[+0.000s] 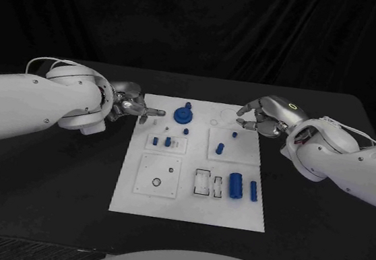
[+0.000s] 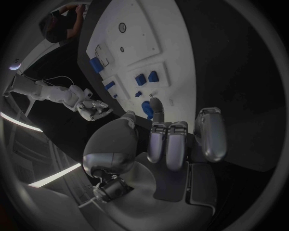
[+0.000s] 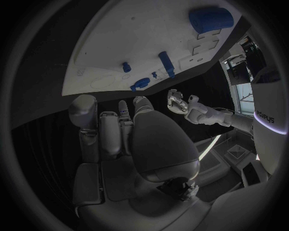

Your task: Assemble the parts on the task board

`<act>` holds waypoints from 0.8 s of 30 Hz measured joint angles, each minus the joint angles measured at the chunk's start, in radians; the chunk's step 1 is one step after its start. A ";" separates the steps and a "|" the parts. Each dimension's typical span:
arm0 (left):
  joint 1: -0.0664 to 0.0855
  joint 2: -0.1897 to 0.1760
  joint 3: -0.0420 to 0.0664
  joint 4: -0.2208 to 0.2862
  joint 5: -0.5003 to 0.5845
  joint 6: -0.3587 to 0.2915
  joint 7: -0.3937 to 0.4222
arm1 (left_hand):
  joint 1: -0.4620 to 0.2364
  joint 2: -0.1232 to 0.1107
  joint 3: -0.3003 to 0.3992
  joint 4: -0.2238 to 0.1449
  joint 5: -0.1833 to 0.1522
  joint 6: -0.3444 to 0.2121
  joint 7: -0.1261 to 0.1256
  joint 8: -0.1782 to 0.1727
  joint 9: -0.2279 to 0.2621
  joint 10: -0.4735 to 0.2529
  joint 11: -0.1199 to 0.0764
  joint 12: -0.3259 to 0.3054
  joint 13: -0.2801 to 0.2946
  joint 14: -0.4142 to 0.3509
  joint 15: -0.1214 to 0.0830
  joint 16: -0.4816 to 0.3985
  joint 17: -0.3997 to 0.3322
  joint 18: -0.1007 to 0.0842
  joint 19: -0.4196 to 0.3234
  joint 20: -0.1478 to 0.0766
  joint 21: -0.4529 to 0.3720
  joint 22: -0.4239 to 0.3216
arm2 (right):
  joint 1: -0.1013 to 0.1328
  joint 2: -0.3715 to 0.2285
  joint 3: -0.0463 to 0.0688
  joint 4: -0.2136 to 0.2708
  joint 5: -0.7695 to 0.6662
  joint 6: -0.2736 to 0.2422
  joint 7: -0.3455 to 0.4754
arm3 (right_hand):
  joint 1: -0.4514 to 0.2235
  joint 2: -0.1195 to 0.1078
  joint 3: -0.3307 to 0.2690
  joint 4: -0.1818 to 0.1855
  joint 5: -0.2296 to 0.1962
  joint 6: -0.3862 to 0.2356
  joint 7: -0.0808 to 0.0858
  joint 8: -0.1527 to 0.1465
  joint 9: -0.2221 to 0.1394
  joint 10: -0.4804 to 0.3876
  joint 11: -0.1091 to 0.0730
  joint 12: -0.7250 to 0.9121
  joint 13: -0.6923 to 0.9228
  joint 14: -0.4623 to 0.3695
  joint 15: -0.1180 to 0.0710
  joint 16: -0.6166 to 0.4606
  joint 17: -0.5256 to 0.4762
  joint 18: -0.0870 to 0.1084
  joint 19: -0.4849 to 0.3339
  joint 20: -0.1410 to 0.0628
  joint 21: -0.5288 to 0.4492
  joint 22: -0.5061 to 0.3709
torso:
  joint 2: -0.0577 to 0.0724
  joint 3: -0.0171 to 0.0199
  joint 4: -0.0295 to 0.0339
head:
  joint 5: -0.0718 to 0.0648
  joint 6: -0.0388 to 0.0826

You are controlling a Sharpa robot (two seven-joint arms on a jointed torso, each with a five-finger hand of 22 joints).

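The white task board (image 1: 187, 195) lies in the middle of the black table. Blue parts stand on it: a stepped round piece (image 1: 185, 114) at the far edge, two small pegs (image 1: 161, 142) left of centre, another peg (image 1: 219, 148), a thick cylinder (image 1: 234, 185) and a thin rod (image 1: 253, 191). My left hand (image 1: 131, 105) hovers at the board's far left corner, fingers apart, holding nothing. My right hand (image 1: 261, 119) hovers at the far right corner, also holding nothing. The left wrist view has the left hand (image 2: 175, 139) near the stepped piece (image 2: 147, 109). The right hand (image 3: 120, 130) faces the board (image 3: 138, 38).
The board carries empty recesses: a square plate with a round hole (image 1: 156, 182) and rectangular slots (image 1: 203, 182). Black tabletop (image 1: 41, 179) stretches on both sides of the board. A dark curtain hangs behind the table.
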 measured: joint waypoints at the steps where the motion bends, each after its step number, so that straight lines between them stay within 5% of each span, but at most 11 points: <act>1: 0.002 -0.005 0.000 0.002 0.000 -0.009 0.009 | -0.002 0.002 -0.020 0.000 0.000 -0.023 0.002 0.004 0.007 0.000 0.000 0.000 0.000 0.000 0.000 0.000 0.000 0.000 0.000 0.000 0.000 0.000 | 0.000 0.000 0.000 0.000 0.000 -0.001 0.001 | 0.000 0.000 0.000 0.000 0.000 0.000 0.000 0.000 0.000 0.000 0.000 0.000 0.000 0.000 0.000 0.000 0.000 0.000 0.000 0.000 0.000 0.000 | 0.000 0.0000 0.0000 | 0.001 0.000; 4: 0.006 -0.018 0.000 0.001 0.000 -0.038 0.065 | 0.045 0.024 -0.041 -0.002 0.001 -0.085 0.020 -0.005 0.010 0.004 0.010 -0.006 0.000 0.000 0.007 0.000 0.000 0.001 -0.033 0.013 -0.057 0.000 | 0.000 -0.001 0.000 0.002 0.000 -0.005 0.003 | 0.000 0.000 0.000 0.000 0.005 0.000 0.000 0.000 0.000 0.000 0.000 0.000 0.000 0.000 0.000 0.000 0.000 0.000 0.000 0.000 0.000 0.000 | 0.000 0.0000 0.0000 | 0.004 0.000; 7: 0.008 -0.024 -0.001 -0.007 0.000 -0.068 0.159 | 0.169 0.041 -0.046 -0.006 0.029 -0.170 0.056 -0.059 0.002 0.000 0.048 -0.080 0.000 -0.001 0.048 -0.024 0.000 0.016 -0.112 0.040 -0.160 0.000 | 0.000 -0.004 0.000 0.007 0.000 -0.012 0.009 | 0.000 0.000 0.003 0.003 0.004 0.005 0.005 0.000 0.000 0.000 0.000 0.000 0.000 0.000 0.000 0.000 0.000 0.000 0.000 0.000 0.000 0.000 | 0.000 0.0000 0.0000 | 0.006 0.000; 8: 0.009 -0.026 -0.001 -0.009 0.000 -0.076 0.194 | 0.274 0.040 -0.024 -0.037 0.063 -0.206 0.067 -0.085 -0.018 -0.068 0.067 -0.147 0.000 -0.016 0.067 -0.070 0.000 0.031 -0.173 0.050 -0.229 0.000 | 0.000 -0.005 0.000 0.009 0.000 -0.014 0.012 | 0.000 0.000 0.003 0.003 0.004 0.008 0.003 0.000 0.000 -0.009 -0.009 -0.004 0.000 0.000 0.000 0.000 0.000 0.000 0.000 0.000 0.000 0.000 | 0.000 0.0000 0.0000 | 0.007 0.000; 10: 0.009 -0.028 -0.001 -0.020 -0.001 -0.094 0.281 | 0.471 0.028 0.047 -0.092 0.125 -0.275 0.104 -0.181 -0.137 -0.393 0.114 -0.378 -0.038 -0.251 0.113 -0.217 -0.012 0.047 -0.414 0.078 -0.482 0.001 | 0.000 -0.011 0.000 0.016 0.000 -0.023 0.018 | 0.000 0.000 0.006 0.006 0.004 0.014 0.003 0.000 0.000 -0.015 -0.015 -0.006 0.000 0.000 0.000 0.000 0.000 0.000 0.000 0.000 0.000 0.000 | 0.000 0.0000 0.0000 | 0.009 0.000; 11: 0.009 -0.028 -0.001 -0.027 -0.004 -0.101 0.324 | 0.545 0.015 0.084 -0.103 0.137 -0.302 0.112 -0.228 -0.206 -0.583 0.130 -0.534 -0.120 -0.394 0.129 -0.301 -0.064 0.047 -0.510 0.090 -0.577 0.001 | 0.000 -0.014 0.000 0.020 0.000 -0.028 0.022 | 0.000 0.000 0.006 0.006 0.004 0.014 0.004 0.000 0.000 -0.016 -0.016 -0.006 0.000 0.000 0.000 0.000 0.000 0.000 0.000 0.000 0.000 0.000 | 0.000 0.0000 0.0001 | 0.011 0.000; 13: 0.009 -0.027 -0.001 -0.040 -0.022 -0.117 0.394 | 0.631 -0.014 0.151 -0.098 0.145 -0.356 0.124 -0.266 -0.340 -0.775 0.159 -0.796 -0.292 -0.660 0.154 -0.484 -0.214 0.047 -0.613 0.102 -0.662 0.001 | 0.000 -0.021 0.000 0.028 0.000 -0.036 0.029 | 0.000 0.000 0.009 0.009 0.004 0.021 0.004 0.000 0.000 -0.026 -0.018 -0.007 0.000 0.000 0.001 0.000 0.000 0.000 0.000 0.000 0.000 0.000 | 0.000 0.0000 0.0001 | 0.014 0.000; 15: 0.009 -0.021 -0.001 -0.060 -0.079 -0.146 0.491 | 0.674 -0.046 0.210 -0.076 0.060 -0.393 0.112 -0.273 -0.485 -0.823 0.131 -1.000 -0.476 -0.687 0.137 -0.563 -0.310 0.072 -0.620 0.096 -0.675 0.001 | 0.000 -0.030 0.000 0.040 0.000 -0.050 0.040 | 0.000 0.000 0.010 0.010 0.004 0.021 0.004 0.000 0.000 -0.041 -0.016 -0.030 0.000 -0.002 0.002 0.000 0.000 0.000 0.000 0.000 0.000 0.000 | 0.000 0.0000 0.0001 | 0.017 0.000; 17: 0.009 -0.012 -0.001 -0.075 -0.148 -0.174 0.565 | 0.678 -0.083 0.217 -0.058 0.017 -0.438 0.068 -0.273 -0.607 -0.836 0.083 -1.125 -0.615 -0.619 0.092 -0.595 -0.373 0.086 -0.533 0.088 -0.612 0.001 | 0.000 -0.036 0.000 0.050 0.000 -0.063 0.050 | 0.000 0.000 0.010 0.010 0.004 0.024 0.001 0.000 0.001 -0.044 -0.016 -0.041 0.000 -0.002 0.002 0.000 0.000 0.000 0.000 0.000 0.000 0.000 | 0.000 -0.0001 0.0006 | 0.020 0.000; 20: 0.002 0.006 0.000 -0.093 -0.277 -0.219 0.666 | 0.664 -0.125 0.186 -0.045 -0.002 -0.393 -0.064 -0.273 -0.735 -0.810 0.028 -1.221 -0.759 -0.411 0.047 -0.520 -0.341 0.085 -0.323 0.089 -0.418 0.001 | 0.000 -0.042 0.000 0.066 0.000 -0.084 0.068 | 0.000 0.000 0.012 0.012 0.004 0.029 0.004 0.000 0.001 -0.045 -0.016 -0.047 0.000 -0.002 0.002 0.000 0.000 0.000 0.000 0.000 0.000 0.000 | 0.000 -0.0009 0.0007 | 0.022 0.000; 24: -0.021 0.046 -0.001 -0.126 -0.425 -0.272 0.763 | 0.671 -0.133 0.164 -0.070 0.026 -0.348 -0.058 -0.273 -0.852 -0.783 0.010 -1.259 -0.862 -0.294 0.042 -0.448 -0.308 0.054 -0.186 0.086 -0.272 0.001 | 0.000 -0.049 0.000 0.087 0.000 -0.105 0.090 | 0.000 0.000 0.012 0.012 0.004 0.029 0.004 0.000 0.001 -0.045 -0.016 -0.050 0.000 -0.002 0.002 0.008 0.000 0.000 0.000 0.000 0.005 0.000 | 0.000 -0.0015 0.0012 | 0.018 0.000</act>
